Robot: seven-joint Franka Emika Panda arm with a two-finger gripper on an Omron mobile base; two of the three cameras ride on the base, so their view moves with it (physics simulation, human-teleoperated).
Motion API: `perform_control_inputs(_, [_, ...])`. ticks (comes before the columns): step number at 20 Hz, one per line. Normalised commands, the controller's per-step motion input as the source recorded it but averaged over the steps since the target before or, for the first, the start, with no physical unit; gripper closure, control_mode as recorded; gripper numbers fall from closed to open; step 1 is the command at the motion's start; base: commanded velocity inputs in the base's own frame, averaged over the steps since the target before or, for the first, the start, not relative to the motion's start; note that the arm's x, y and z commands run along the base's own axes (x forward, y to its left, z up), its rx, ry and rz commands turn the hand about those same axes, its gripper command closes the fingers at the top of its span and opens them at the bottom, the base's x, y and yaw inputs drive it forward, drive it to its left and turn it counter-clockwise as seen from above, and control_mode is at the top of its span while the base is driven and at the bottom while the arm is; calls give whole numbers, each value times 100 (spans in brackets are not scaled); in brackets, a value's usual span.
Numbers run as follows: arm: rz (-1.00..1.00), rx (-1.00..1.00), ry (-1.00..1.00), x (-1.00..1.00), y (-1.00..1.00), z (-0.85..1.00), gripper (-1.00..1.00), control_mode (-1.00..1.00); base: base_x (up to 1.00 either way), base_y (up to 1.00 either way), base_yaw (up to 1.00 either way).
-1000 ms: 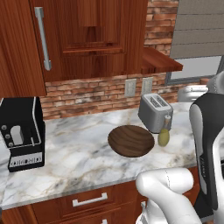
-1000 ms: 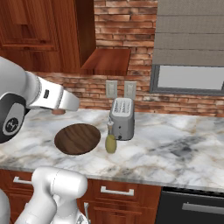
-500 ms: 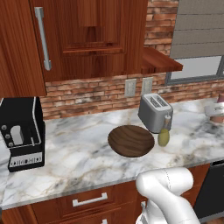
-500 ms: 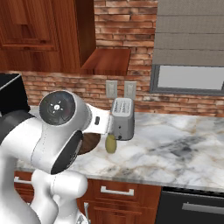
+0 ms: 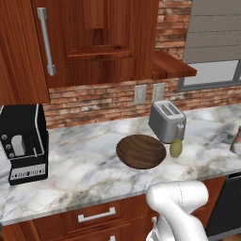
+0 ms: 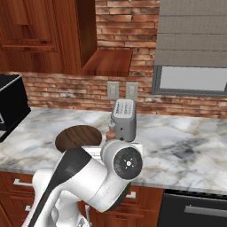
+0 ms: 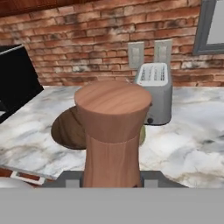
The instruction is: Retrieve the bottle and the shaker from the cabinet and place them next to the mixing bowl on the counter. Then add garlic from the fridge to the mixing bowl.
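Above the surface (image 5: pixel 84 155) edge | gripper (image 7: pixel 112 181) was clamped low on the upright shaker (image 7: pixel 112 131) | wood: light, stiff, smooth | bowl (image 5: pixel 141 151) and bottle (image 5: pixel 176 147) beside toaster (image 5: pixel 165 121).

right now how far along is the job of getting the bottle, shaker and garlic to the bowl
Done: the bottle already stands on the counter right beside the mixing bowl, in front of the toaster. In hand: the gripper is shut on the shaker, carrying it above the counter, not yet set down. Left: place the shaker by the bowl, then fetch the garlic; the bowl looks empty.
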Motion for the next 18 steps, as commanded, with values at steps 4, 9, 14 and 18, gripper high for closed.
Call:
perform_control_inputs(4, [13, 0, -3, 44, -9, -86, 100, -100, 0, 0, 0])
perform_control_inputs(9, [9, 0, -5, 59, 0, -71, 100, -100, 0, 0, 0])
perform_control_inputs(14, [1, 0, -2, 38, 19, -52, 100, -100, 0, 0, 0])
perform_control_inputs(18, [0, 0, -2, 16, 36, -54, 100, -100, 0, 0, 0])
